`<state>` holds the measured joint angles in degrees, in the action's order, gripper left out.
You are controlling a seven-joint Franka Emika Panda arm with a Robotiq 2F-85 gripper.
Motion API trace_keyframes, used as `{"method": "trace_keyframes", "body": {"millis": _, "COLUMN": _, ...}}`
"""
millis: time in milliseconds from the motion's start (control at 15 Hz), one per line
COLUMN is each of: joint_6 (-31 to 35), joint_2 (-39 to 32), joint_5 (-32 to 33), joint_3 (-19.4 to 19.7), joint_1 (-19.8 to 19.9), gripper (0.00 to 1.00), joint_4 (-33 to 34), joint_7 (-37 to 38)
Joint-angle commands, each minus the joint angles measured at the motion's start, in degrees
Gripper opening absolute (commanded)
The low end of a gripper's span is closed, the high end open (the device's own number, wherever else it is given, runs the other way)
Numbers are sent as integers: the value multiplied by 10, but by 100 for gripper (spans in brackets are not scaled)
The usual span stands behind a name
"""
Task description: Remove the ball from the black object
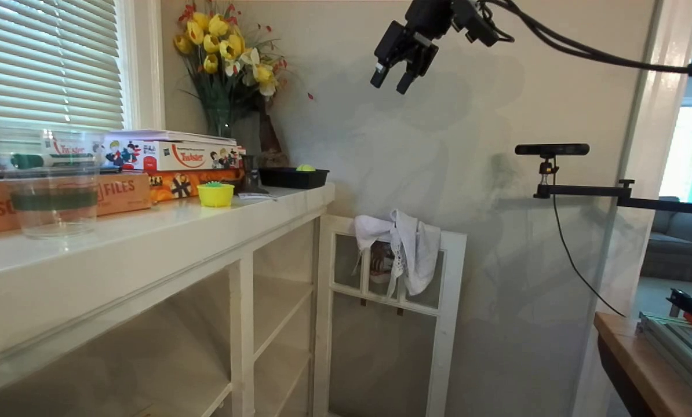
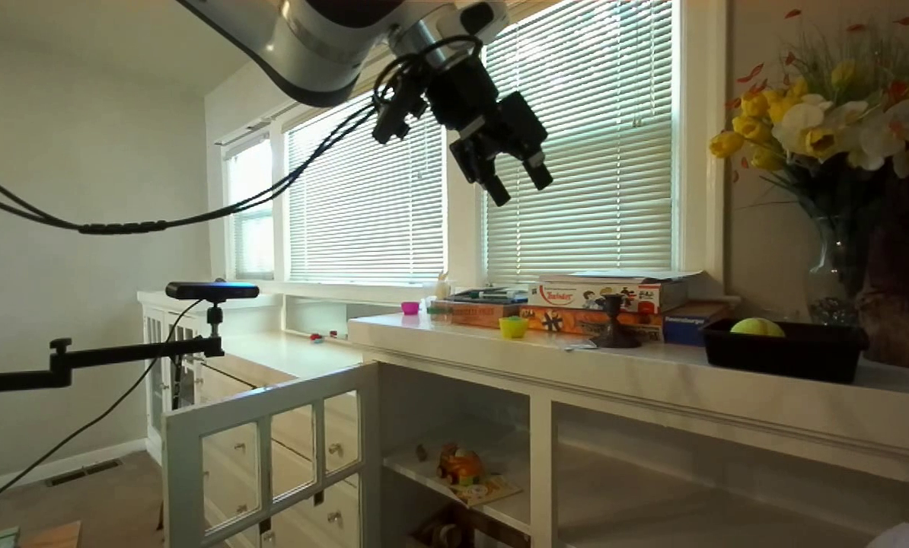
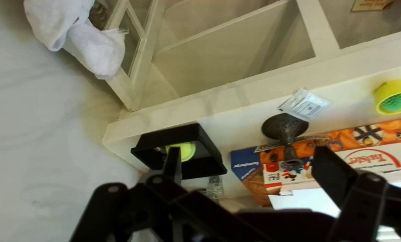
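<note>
The yellow-green ball (image 1: pixel 306 168) lies inside the black rectangular tray (image 1: pixel 294 178), low in it, so only its top shows over the rim. In an exterior view the ball (image 2: pixel 757 327) and the tray (image 2: pixel 782 356) stand at the right on the white counter. My gripper (image 1: pixel 389 85) is open and empty, high above the counter and well apart from the tray; it also shows in an exterior view (image 2: pixel 521 190). In the wrist view the left finger of my gripper (image 3: pixel 247 154) covers part of the ball (image 3: pixel 187 151) and tray (image 3: pixel 168 137).
A dark candle holder (image 2: pixel 614 327), stacked game boxes (image 2: pixel 591 304) and a yellow cup (image 2: pixel 513 328) share the counter (image 2: pixel 454 342) with the tray. A flower vase (image 2: pixel 831 259) stands close behind the tray. A wall borders the counter's end. A clear plastic cup (image 1: pixel 56 214) stands farther along.
</note>
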<state>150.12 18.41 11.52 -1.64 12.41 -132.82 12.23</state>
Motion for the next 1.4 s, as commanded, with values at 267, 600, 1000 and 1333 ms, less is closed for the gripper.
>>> {"method": "trace_keyframes", "body": {"millis": 267, "joint_6": 0, "joint_2": -12, "joint_5": 3, "joint_3": 13, "joint_1": -12, "gripper": 100, "joint_4": 10, "joint_7": -1}}
{"method": "trace_keyframes", "body": {"millis": 600, "joint_6": 92, "joint_2": -37, "joint_5": 39, "joint_3": 9, "joint_1": 9, "gripper": 100, "joint_4": 8, "joint_7": 23}}
{"method": "trace_keyframes", "body": {"millis": 1000, "joint_6": 259, "joint_2": -130, "joint_5": 26, "joint_3": 36, "joint_1": 29, "gripper": 100, "joint_4": 48, "joint_7": -38}}
{"method": "trace_keyframes", "body": {"millis": 1333, "joint_6": 247, "joint_2": -199, "joint_5": -157, "joint_3": 72, "joint_1": -68, "gripper": 100, "joint_4": 113, "joint_7": -259}}
